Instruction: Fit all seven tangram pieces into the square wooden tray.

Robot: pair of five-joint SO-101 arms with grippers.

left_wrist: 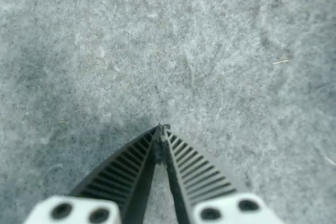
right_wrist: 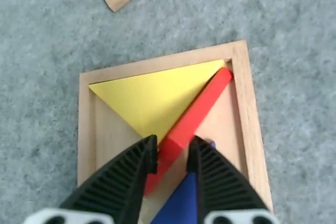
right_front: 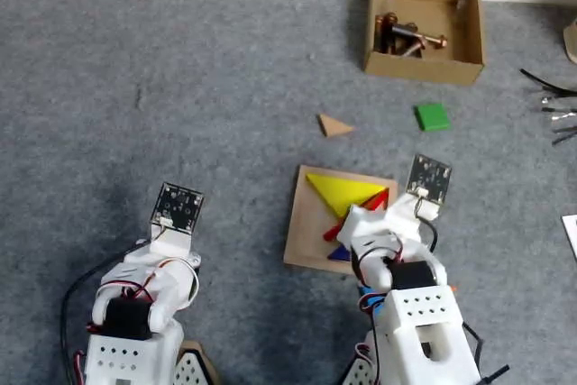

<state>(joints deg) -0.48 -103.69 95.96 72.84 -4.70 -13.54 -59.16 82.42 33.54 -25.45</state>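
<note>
The square wooden tray point(right_front: 309, 223) lies on the grey carpet in front of the right arm. A yellow triangle point(right_wrist: 157, 95) lies flat in its far part. A red piece point(right_wrist: 202, 111) stands tilted on edge along the yellow one's slanted side. My right gripper point(right_wrist: 172, 149) is shut on the red piece's near end. A blue piece point(right_wrist: 176, 208) lies under the fingers at the tray's near side. A tan triangle point(right_front: 334, 125) and a green square point(right_front: 432, 116) lie on the carpet beyond the tray. My left gripper point(left_wrist: 163, 129) is shut above bare carpet, holding nothing.
A cardboard box point(right_front: 469, 33) with copper-coloured metal parts stands at the back right. Black cables point(right_front: 550, 96) lie at the right edge. The left arm point(right_front: 158, 286) stays at the near left, well apart from the tray.
</note>
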